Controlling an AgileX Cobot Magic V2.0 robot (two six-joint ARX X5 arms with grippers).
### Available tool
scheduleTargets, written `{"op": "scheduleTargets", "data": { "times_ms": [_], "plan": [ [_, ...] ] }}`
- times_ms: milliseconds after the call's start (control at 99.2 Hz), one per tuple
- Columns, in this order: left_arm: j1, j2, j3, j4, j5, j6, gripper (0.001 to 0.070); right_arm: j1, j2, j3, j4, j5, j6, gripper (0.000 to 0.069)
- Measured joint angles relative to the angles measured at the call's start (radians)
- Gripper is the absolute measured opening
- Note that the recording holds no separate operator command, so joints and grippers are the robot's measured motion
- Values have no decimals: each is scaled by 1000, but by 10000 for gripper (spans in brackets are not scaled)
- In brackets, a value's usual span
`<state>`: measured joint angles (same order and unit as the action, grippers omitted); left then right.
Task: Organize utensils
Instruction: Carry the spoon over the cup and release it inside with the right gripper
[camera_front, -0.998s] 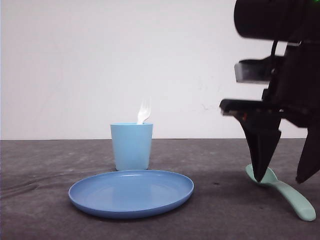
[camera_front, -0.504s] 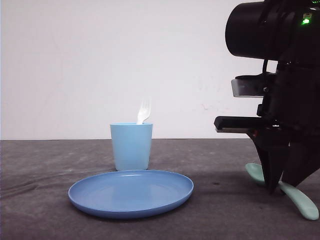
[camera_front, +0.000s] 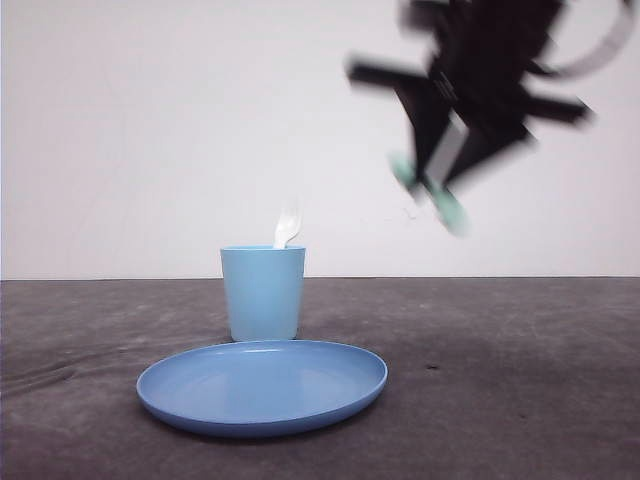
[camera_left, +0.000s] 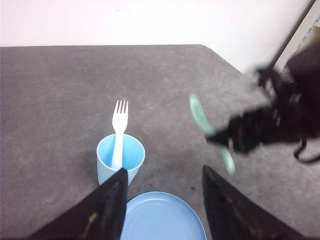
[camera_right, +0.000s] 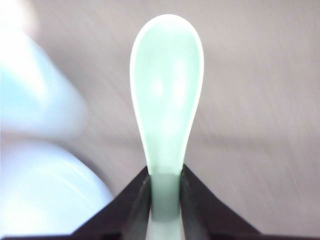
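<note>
Your right claw (camera_right: 165, 187) clamps the smooth mint-green plastic spoon (camera_right: 166, 100) mid-handle, axis diagonal, rounded bowl forward; left claw (camera_left: 162, 200) gapes wide.

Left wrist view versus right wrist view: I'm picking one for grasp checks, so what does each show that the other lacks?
Left wrist view: the white fork standing upright in the light blue cup, the blue plate in front of it, and the open left end effector.

Right wrist view: the right end effector pinching the spoon's handle just below the bowl, seen close up.

Both: the mint-green spoon lifted above the grey table.
</note>
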<state>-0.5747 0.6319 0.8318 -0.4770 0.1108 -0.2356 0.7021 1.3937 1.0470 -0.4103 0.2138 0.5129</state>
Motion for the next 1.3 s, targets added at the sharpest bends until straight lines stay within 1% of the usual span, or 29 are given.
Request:
{"op": "scheduleTargets", "data": {
  "times_ms": [111, 202, 313, 434, 585, 726, 847, 898, 958, 1059, 1109, 1180, 1301],
  "plan": [
    [0, 0, 0, -7, 0, 0, 280, 28, -4, 32, 183, 7, -63, 83],
    [0, 0, 0, -7, 0, 0, 280, 47, 11, 32, 331, 19, -89, 83],
    [0, 0, 0, -11, 0, 0, 280, 64, 67, 32, 507, 21, -113, 83],
    [0, 0, 0, -14, 0, 0, 280, 84, 167, 32, 630, 23, -124, 83],
    [0, 0, 0, -14, 0, 0, 280, 104, 292, 31, 739, 22, -137, 83],
    [0, 0, 0, -23, 0, 0, 280, 109, 372, 31, 760, 22, -146, 83],
    [0, 0, 0, -38, 0, 0, 280, 109, 405, 30, 760, 21, -148, 83],
    [0, 0, 0, -42, 0, 0, 280, 109, 412, 30, 757, 21, -150, 95],
    [0, 0, 0, -42, 0, 0, 280, 109, 413, 30, 751, 21, -150, 144],
    [0, 0, 0, -42, 0, 0, 280, 109, 413, 30, 753, 21, -150, 288],
    [0, 0, 0, -42, 0, 0, 280, 109, 413, 30, 753, 11, -150, 343],
    [0, 0, 0, -42, 0, 0, 280, 109, 412, 30, 751, -20, -150, 379],
    [0, 0, 0, -43, 0, 0, 280, 109, 380, 30, 667, -63, -150, 394]
  ]
}}
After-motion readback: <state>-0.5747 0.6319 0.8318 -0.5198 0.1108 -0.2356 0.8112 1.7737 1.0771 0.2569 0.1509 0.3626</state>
